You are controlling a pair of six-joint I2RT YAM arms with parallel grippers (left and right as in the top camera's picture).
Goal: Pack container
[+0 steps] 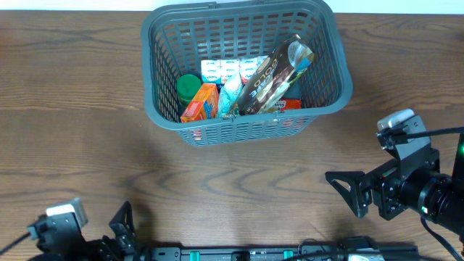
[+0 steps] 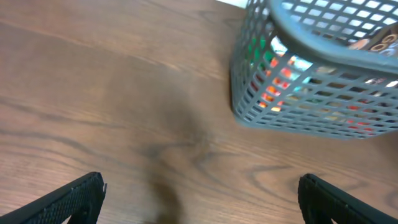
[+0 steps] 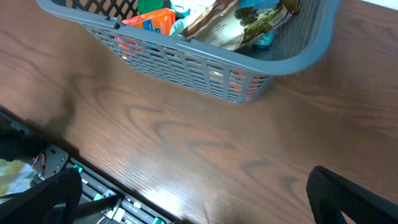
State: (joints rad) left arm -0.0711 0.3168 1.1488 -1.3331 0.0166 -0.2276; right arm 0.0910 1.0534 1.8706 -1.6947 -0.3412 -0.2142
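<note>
The basket point(image 1: 246, 129) stands upright on the far side of the wooden table point(image 1: 72, 109), about midway across. It is dark grey plastic with slatted sides and it is part full. A long glossy brown bag point(image 1: 274, 76) leans across it on a slant, its upper end close to the far right corner and its lower end down by the near wall. To the left of the bag is a pale blue and white pouch point(image 1: 230, 94), then an orange box point(image 1: 201, 103) against the near wall. A round green lid point(image 1: 188, 87) shows just behind the box, near the left wall. A row of small white packets with green print point(image 1: 225, 70) lies further back. Under the brown bag's lower end, a red pack point(image 1: 290, 104) shows against the near wall. Its colour also glows through the slats in both wrist views.

Neither arm is touching the basket. The right gripper point(image 1: 349, 194) hangs over bare wood at the near right of the table, well apart from the basket. Its two dark fingers are spread wide with nothing between them. The left gripper point(image 2: 199, 198) is raised high at the near left corner, also well clear. From its own camera its fingers point(image 2: 81, 194) stand far apart at either edge of the view, empty, over plain tabletop. A dark rail with small green lights point(image 1: 254, 254) runs along the near edge between the two arms.
</note>
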